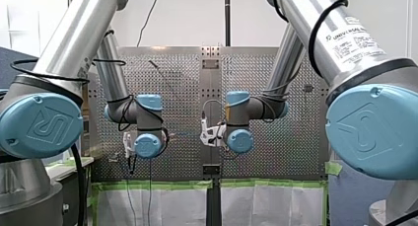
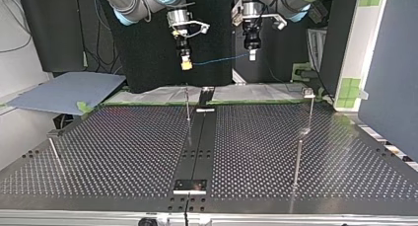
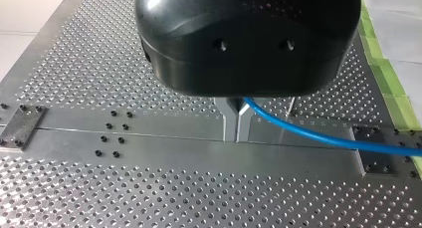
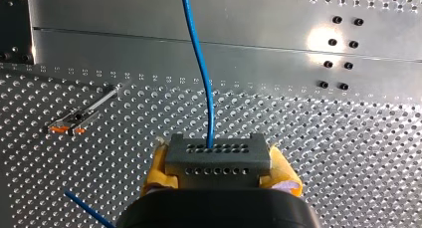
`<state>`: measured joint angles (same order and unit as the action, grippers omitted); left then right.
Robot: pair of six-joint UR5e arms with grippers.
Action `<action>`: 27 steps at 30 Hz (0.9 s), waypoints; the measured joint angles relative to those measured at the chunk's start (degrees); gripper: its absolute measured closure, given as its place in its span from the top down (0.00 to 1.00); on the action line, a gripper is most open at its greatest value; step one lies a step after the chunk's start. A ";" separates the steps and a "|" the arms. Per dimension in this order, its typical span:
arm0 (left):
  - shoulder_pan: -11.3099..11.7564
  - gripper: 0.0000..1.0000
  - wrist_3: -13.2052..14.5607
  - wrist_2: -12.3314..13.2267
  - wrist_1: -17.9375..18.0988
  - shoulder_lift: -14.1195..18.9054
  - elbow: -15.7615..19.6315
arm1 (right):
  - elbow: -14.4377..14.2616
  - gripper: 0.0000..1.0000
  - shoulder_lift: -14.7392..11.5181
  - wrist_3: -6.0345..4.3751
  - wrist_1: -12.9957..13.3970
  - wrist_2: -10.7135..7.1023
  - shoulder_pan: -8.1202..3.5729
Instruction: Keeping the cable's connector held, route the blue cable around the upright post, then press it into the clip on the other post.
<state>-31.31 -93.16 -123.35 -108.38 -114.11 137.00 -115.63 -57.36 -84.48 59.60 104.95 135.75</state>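
Observation:
High above the table in the top view, the blue cable (image 2: 217, 61) spans between my two grippers. My right gripper (image 2: 186, 62), at that view's left, has yellow pads (image 4: 158, 167) shut on the grey connector (image 4: 218, 153), and the cable (image 4: 199, 63) runs straight ahead from it. The metal fingers (image 3: 230, 121) of my left gripper (image 3: 237, 133) are shut on the cable (image 3: 308, 134), which trails off beside them. A thin upright post (image 2: 188, 105) stands beside the table's centre strip. Near the top view's right is another post (image 2: 310, 110) with a clip (image 2: 309, 93) on top.
Two more thin posts stand on the perforated table (image 2: 123, 152): one at the top view's right front (image 2: 297, 157), one at its left (image 2: 54, 148). A post topped with orange (image 4: 74, 123) shows below my right gripper. Green tape edges the table's far side (image 2: 148, 100).

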 joint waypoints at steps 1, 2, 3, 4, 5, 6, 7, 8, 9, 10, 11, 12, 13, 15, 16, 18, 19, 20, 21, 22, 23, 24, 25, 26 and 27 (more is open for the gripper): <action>0.00 0.00 0.00 0.00 0.00 -0.01 0.00 | 0.00 0.00 0.00 -0.01 0.00 0.00 0.00; 0.00 0.00 0.00 0.00 0.00 -0.02 0.00 | 0.00 0.00 0.00 0.00 0.00 0.00 0.00; -0.05 0.00 0.04 0.02 -0.03 -0.06 -0.01 | -0.02 0.00 0.00 0.00 0.00 0.00 0.00; -0.10 0.00 0.12 0.05 -0.14 -0.17 -0.03 | -0.02 0.00 0.00 -0.01 0.00 0.00 0.00; -0.14 0.00 0.20 0.08 -0.34 -0.39 -0.05 | -0.04 0.00 0.00 -0.01 0.00 0.00 0.00; -0.19 0.00 0.29 0.12 -0.60 -0.78 -0.06 | -0.05 0.00 0.00 0.00 0.00 0.00 0.00; -0.21 0.00 0.33 0.14 -0.76 -1.16 -0.06 | -0.06 0.00 0.00 0.00 0.00 0.00 0.00; -0.23 0.00 0.37 0.15 -0.88 -1.60 -0.07 | -0.06 0.00 0.00 -0.01 0.00 0.00 0.00; -0.24 0.00 0.40 0.16 -0.99 -2.22 -0.07 | -0.07 0.00 0.00 0.00 0.00 0.00 0.00; -0.24 0.00 0.41 0.16 -1.04 -2.71 -0.07 | -0.07 0.00 0.00 -0.01 0.00 0.00 0.00; -0.24 0.00 0.42 0.17 -1.07 -3.14 -0.07 | -0.08 0.00 0.00 -0.01 0.00 0.00 0.00; -0.25 0.00 0.43 0.17 -1.10 -3.58 -0.08 | -0.08 0.00 0.00 -0.01 0.00 0.00 0.00; -0.25 0.00 0.43 0.17 -1.11 -3.81 -0.08 | -0.08 0.00 0.00 -0.01 0.00 0.00 0.00; -0.26 0.00 0.44 0.17 -1.13 -4.11 -0.09 | -0.09 0.00 0.00 0.00 0.00 0.00 0.00; -0.26 0.00 0.44 0.17 -1.13 -4.18 -0.09 | -0.09 0.00 0.00 0.00 0.00 0.00 0.00; -0.26 0.00 0.44 0.18 -1.14 -4.26 -0.09 | -0.08 0.00 0.00 0.00 0.00 0.00 0.00; -0.26 0.00 0.44 0.17 -1.14 -4.28 -0.09 | -0.09 0.00 0.00 -0.01 0.00 0.00 0.00; -0.26 0.00 0.44 0.17 -1.14 -4.28 -0.09 | -0.09 0.00 0.00 0.00 0.00 0.00 0.00; -0.26 0.00 0.44 0.17 -1.14 -4.28 -0.09 | -0.09 0.00 0.00 0.00 0.00 0.00 0.00; -0.26 0.00 0.44 0.18 -1.14 -4.28 -0.09 | -0.09 0.00 0.00 0.00 0.00 0.00 0.00; -0.26 0.00 0.44 0.17 -1.14 -4.29 -0.09 | -0.09 0.00 0.00 0.00 0.00 0.00 0.00; -0.26 0.00 0.44 0.17 -1.14 -4.29 -0.09 | -0.09 0.00 0.00 0.00 0.00 0.00 0.00; -0.26 0.00 0.44 0.18 -1.14 -4.29 -0.09 | -0.09 0.00 0.00 0.00 0.00 0.00 0.00; -0.26 0.00 0.44 0.17 -1.14 -4.30 -0.09 | -0.09 0.00 0.00 -0.01 0.00 0.00 0.00; -0.26 0.00 0.44 0.17 -1.14 -4.30 -0.09 | -0.09 0.00 0.00 -0.01 0.00 0.00 0.00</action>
<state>-31.57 -92.72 -123.17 -109.52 -118.41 136.91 -115.72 -57.36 -84.48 59.60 104.95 135.75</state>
